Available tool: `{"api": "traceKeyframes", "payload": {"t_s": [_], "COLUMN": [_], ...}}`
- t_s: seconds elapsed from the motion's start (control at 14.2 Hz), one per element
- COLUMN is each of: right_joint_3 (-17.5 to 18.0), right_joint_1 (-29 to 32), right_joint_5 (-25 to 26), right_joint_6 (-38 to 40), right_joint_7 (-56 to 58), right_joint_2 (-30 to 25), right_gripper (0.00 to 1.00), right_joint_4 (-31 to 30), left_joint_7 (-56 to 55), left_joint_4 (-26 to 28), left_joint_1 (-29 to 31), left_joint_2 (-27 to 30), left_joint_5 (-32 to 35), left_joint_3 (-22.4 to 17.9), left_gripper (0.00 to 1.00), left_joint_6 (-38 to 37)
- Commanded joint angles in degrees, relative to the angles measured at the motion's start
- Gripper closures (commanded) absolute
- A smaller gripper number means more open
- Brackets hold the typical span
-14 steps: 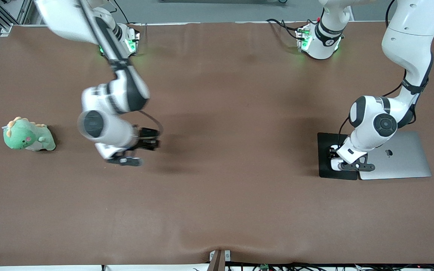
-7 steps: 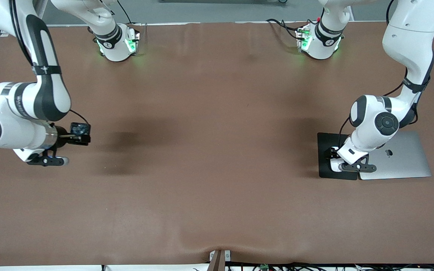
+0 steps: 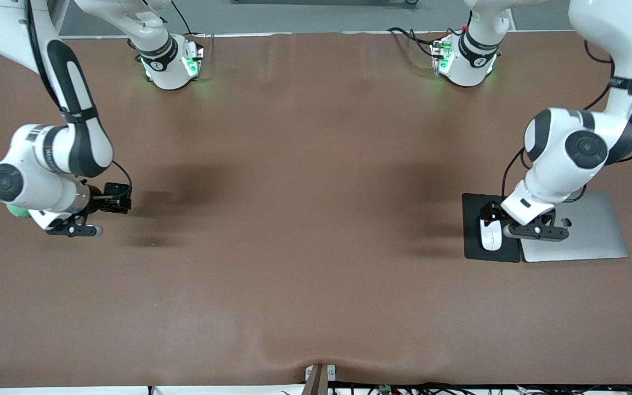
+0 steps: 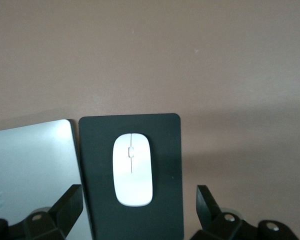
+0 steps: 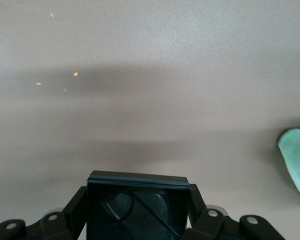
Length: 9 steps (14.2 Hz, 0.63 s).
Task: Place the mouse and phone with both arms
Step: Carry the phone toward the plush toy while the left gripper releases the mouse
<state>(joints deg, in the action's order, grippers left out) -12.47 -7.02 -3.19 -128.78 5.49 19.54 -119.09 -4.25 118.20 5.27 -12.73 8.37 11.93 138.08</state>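
The white mouse (image 3: 490,237) (image 4: 132,169) lies on a black pad (image 3: 475,206) (image 4: 165,150) toward the left arm's end of the table. My left gripper (image 3: 490,215) (image 4: 139,201) hangs well above it, open, and touches nothing. The black phone (image 3: 117,197) (image 5: 136,205) is clamped between the fingers of my right gripper (image 3: 111,198) (image 5: 137,201). That gripper hovers low over bare brown table toward the right arm's end.
A silver closed laptop (image 3: 596,230) (image 4: 30,170) lies against the pad. A green plush toy (image 3: 15,212) (image 5: 297,162) sits under the right arm's wrist, mostly hidden. Both arm bases stand along the table's back edge.
The right arm swung with the phone from mid-table toward its own end, covering the plush toy. The left gripper opened, left the mouse on the pad and rose.
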Motion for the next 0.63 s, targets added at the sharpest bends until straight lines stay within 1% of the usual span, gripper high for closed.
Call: {"api": "traceKeyframes", "payload": {"t_s": [0.0,0.07,0.14,0.35,0.49,0.56], "right_joint_3": [0.5,0.6,0.6,0.6,0.7,0.8], "right_joint_1": [1.7,4.5,6.0,6.4,7.0,7.0], "right_joint_5": [1.2,1.2,1.2,0.8,0.8,0.8], "right_joint_6": [-5.5,-6.7,-7.5,-10.3,-12.9,-14.1], "right_joint_7": [6.0,10.1,11.7,11.5,11.6,11.6], "right_joint_2": [0.0,0.5,1.2,2.6,3.7,4.4], "right_gripper": [1.00,1.00,1.00,1.00,1.00,1.00], "right_joint_4": [-3.7,-3.9,-4.0,-3.9,-4.1,-4.2], "left_joint_7": [-0.8,-0.9,-0.9,-0.8,-0.8,-0.8], "left_joint_4": [0.5,-0.6,-2.1,-11.7,-18.5,-21.2], "left_joint_1": [0.4,0.4,0.4,0.2,0.2,0.4], "left_joint_2": [7.1,9.1,10.6,12.1,11.9,11.9], "left_joint_5": [-3.6,-5.4,-6.4,-7.7,-9.3,-10.2], "left_joint_3": [2.3,2.8,3.4,4.4,4.5,4.5], "left_gripper": [0.00,0.00,0.00,0.00,0.00,0.00], "left_joint_6": [-5.5,-8.1,-11.7,-26.8,-34.6,-37.2]}}
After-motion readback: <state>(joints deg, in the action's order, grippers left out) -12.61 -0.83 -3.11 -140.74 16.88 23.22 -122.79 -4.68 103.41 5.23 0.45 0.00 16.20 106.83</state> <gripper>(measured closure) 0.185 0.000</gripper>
